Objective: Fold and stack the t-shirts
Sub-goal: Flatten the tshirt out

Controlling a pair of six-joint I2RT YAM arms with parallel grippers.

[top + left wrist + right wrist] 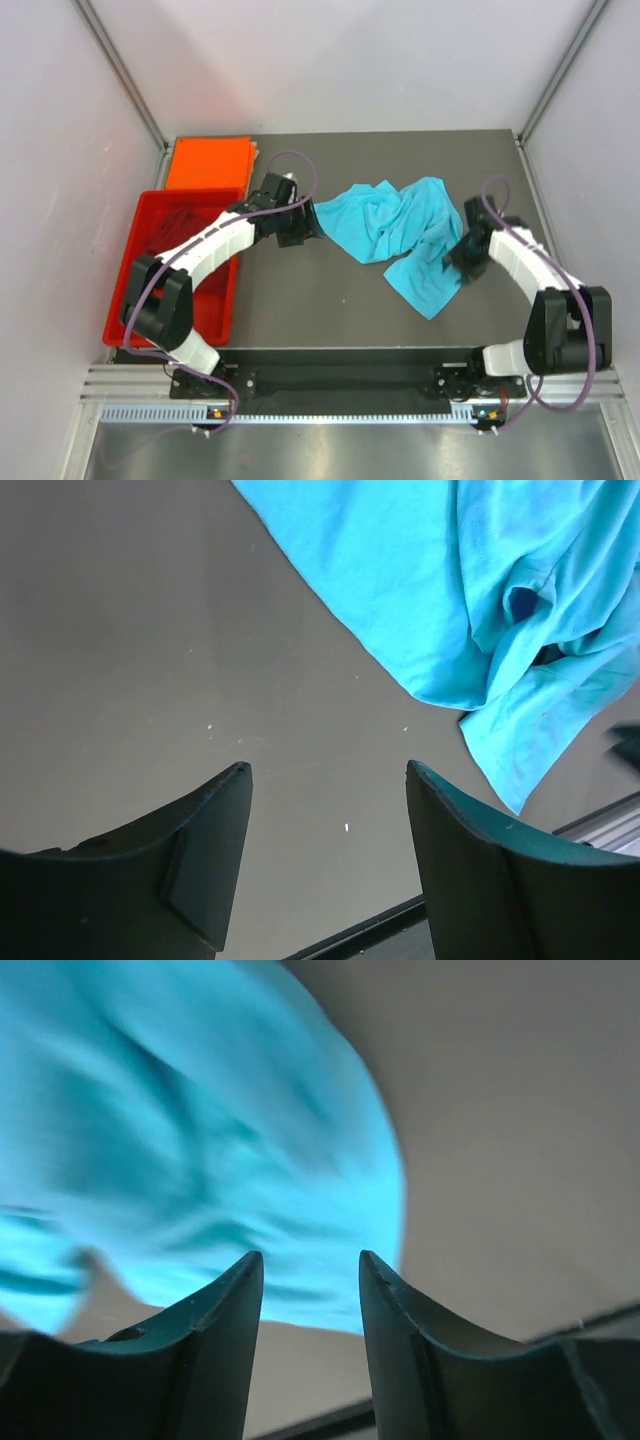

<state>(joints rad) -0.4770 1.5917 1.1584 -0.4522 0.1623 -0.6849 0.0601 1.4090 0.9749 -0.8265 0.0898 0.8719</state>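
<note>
A turquoise-blue t-shirt [395, 225] lies crumpled on the dark table, right of the middle. At the table's back left an orange t-shirt [208, 163] lies folded flat. The dark maroon one [172, 232] rests bunched inside the red tray. My left gripper [300, 228] hovers at the blue shirt's left edge. In the left wrist view it [328, 770] is open over bare table, and the cloth [420, 590] lies just beyond its tips. My right gripper [465, 258] sits at the shirt's right edge. It [310, 1257] is open with nothing between its fingers, and the blurred blue cloth [200, 1140] is ahead of it.
A rigid red plastic tray [128, 312] stands along the table's left side, partly under the left arm. White walls enclose the table on three sides. The table's front edge [380, 920] shows just below the left fingers.
</note>
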